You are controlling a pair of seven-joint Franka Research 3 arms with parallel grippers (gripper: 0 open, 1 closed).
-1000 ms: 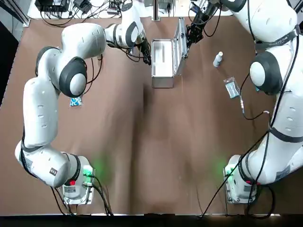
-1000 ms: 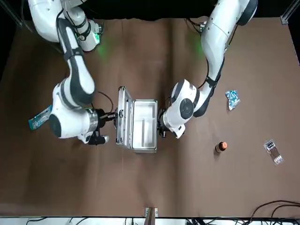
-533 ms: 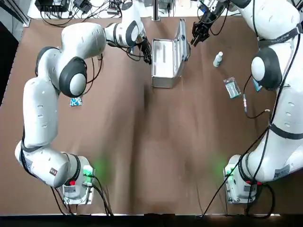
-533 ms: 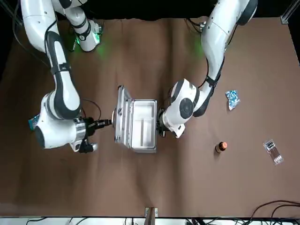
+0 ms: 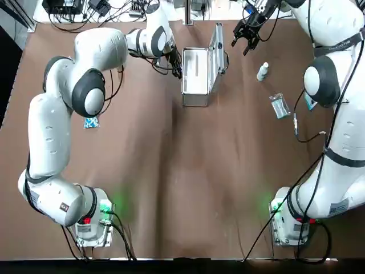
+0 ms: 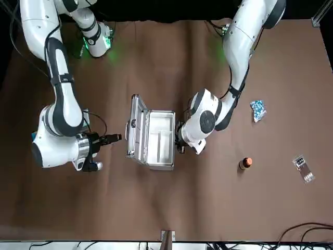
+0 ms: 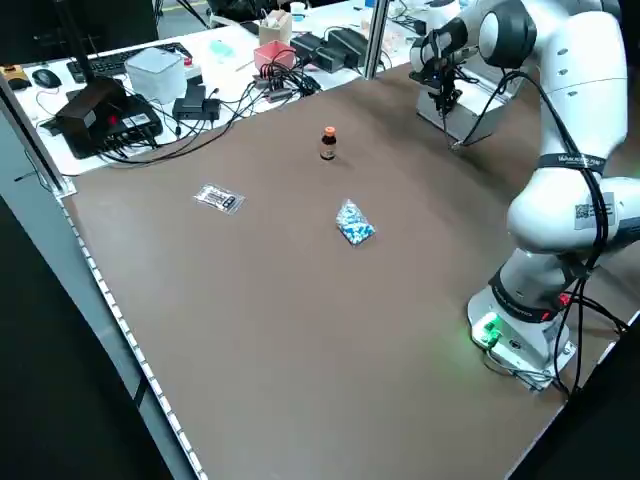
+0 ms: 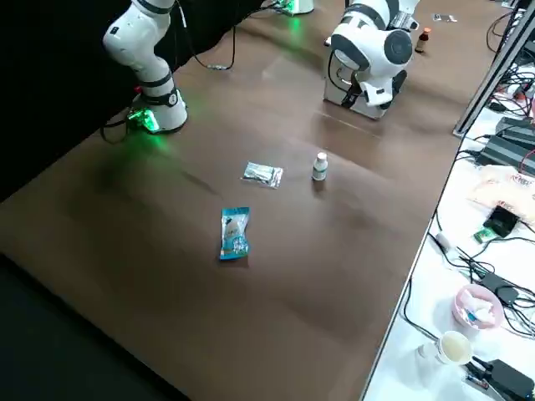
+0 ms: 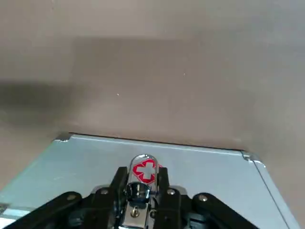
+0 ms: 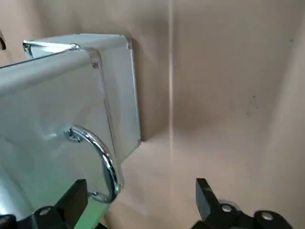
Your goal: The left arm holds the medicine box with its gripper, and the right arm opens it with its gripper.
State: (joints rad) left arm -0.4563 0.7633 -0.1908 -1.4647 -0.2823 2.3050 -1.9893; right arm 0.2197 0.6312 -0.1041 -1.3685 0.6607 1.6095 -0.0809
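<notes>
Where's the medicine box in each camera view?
Top: medicine box, upper middle.
Front: box, centre.
Left side: box, upper right, partly hidden.
Right side: box, top, partly hidden.
Left wrist: box, lower half.
Right wrist: box, left half.
Landmark: raised lid, on right arm's side.

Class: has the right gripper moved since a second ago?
Yes. The right gripper has pulled away from the medicine box, toward the robot's right, and now stands apart from it.

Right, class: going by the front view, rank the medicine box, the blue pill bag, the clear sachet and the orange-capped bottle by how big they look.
1. medicine box, by far the largest.
2. blue pill bag and clear sachet: they look about alike, so they are not ranked.
3. orange-capped bottle, the smallest.
</notes>
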